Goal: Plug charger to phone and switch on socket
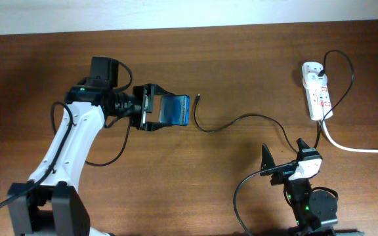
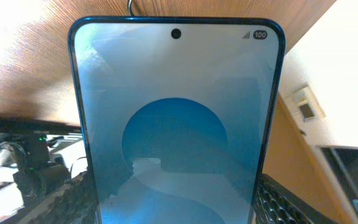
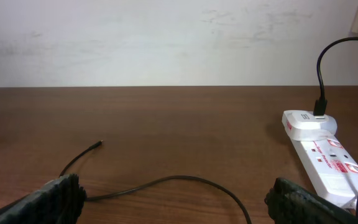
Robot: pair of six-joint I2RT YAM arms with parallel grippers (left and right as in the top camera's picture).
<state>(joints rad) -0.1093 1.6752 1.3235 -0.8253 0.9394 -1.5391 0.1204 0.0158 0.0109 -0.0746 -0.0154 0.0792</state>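
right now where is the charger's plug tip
In the overhead view the charger's plug tip lies loose on the table near centre, just right of the phone held by the left gripper and well left of the socket.

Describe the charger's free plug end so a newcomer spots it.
On the brown wooden table, trace the thin black charger cable left from the white oblong power strip. Its small black plug tip lies beside the blue-screen phone in the left claw. Unlike the thick white cord, it ends loose.
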